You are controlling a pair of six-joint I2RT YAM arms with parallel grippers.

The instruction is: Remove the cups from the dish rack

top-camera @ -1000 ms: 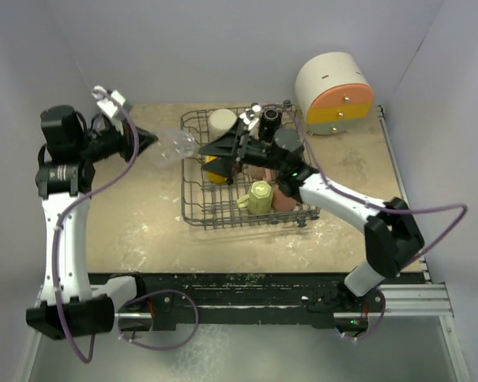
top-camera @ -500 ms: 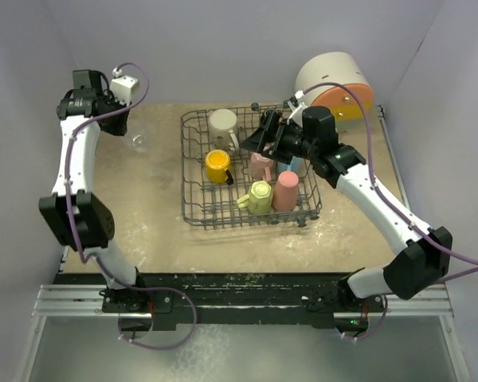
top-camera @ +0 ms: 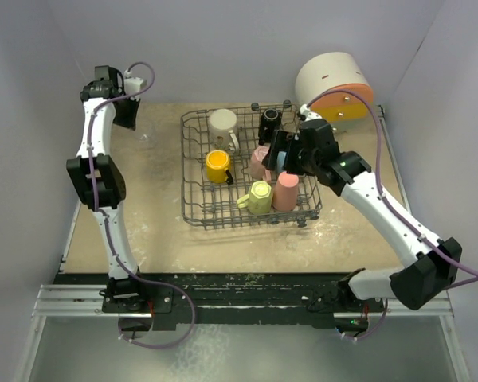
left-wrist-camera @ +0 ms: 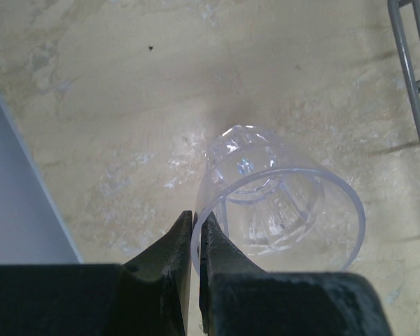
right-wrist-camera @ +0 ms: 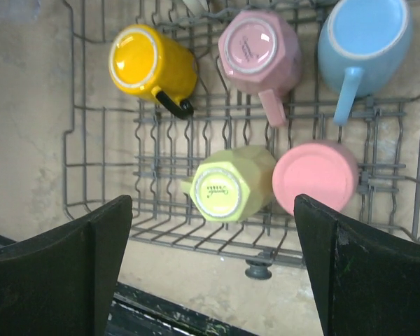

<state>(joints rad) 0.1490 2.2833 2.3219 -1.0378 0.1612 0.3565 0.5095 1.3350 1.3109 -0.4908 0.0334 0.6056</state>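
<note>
— Where is the rack?
— A dark grey wire dish rack [top-camera: 209,205] sits centre frame on the bench. It holds a cream mug [top-camera: 221,123] and black mug [top-camera: 270,121] at the back, an orange-yellow mug [right-wrist-camera: 150,61], pink mug [right-wrist-camera: 259,50] and light blue mug [right-wrist-camera: 364,38] mid-row, and a yellow-green mug [right-wrist-camera: 227,185] and salmon tumbler [right-wrist-camera: 315,175] in front.
— Any outside?
— A clear glass tumbler [left-wrist-camera: 280,199], mouth toward the left wrist camera.

We look down from above and behind the near edge of the table [top-camera: 143,231], far enough back to take in all of it and the whole dish rack [top-camera: 190,171]. Our left wrist camera sits just behind the left gripper [left-wrist-camera: 196,220], facing down past its tips, very near the clear cup [left-wrist-camera: 280,203] ahead of it. Our right wrist camera hangs higher, looking down at a slant between the fingers of the right gripper [right-wrist-camera: 211,203]. It shares the mugs [right-wrist-camera: 227,183] below that gripper with the overhead view; the left one shares bare table and a rack edge.
</note>
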